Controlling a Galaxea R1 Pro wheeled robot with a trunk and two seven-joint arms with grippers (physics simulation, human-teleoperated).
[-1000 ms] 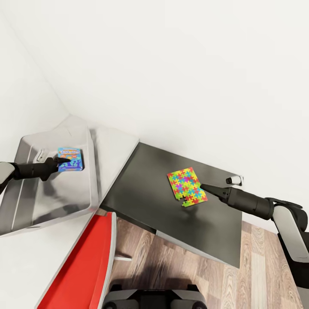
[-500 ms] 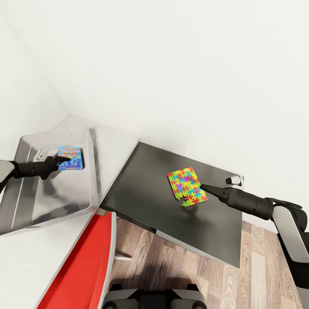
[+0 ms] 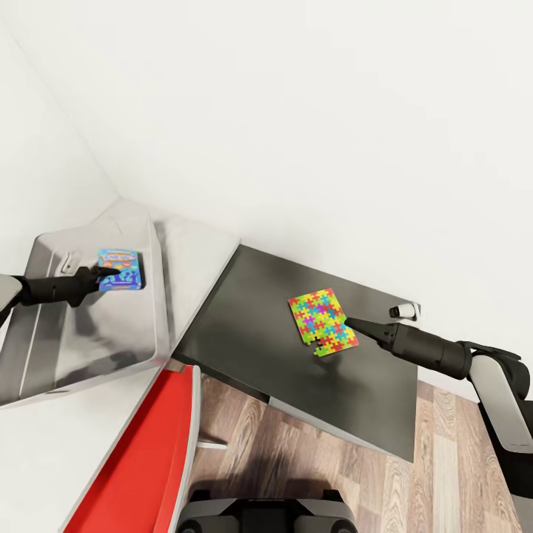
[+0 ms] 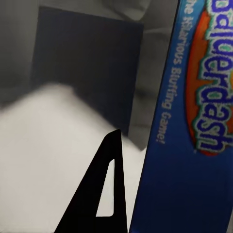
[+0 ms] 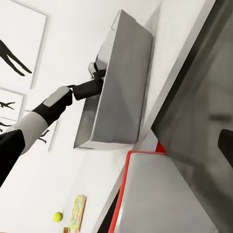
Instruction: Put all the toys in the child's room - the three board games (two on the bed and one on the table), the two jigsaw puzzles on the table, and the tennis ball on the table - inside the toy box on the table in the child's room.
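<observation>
Left gripper (image 3: 104, 275) pinches blue game box (image 3: 120, 269), now carried slightly further into grey bin (image 3: 44, 244) than half second ago; release looks next. Right gripper (image 3: 349, 322) unmoved, tip at puzzle (image 3: 321, 320) edge on dark desk wing (image 3: 244, 318); finger spread unclear.

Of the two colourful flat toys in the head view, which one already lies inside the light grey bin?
The small blue board game box: it sits within the light grey toy box, at the left gripper. The multicoloured jigsaw puzzle sheet lies on the dark grey desk wing.
</observation>
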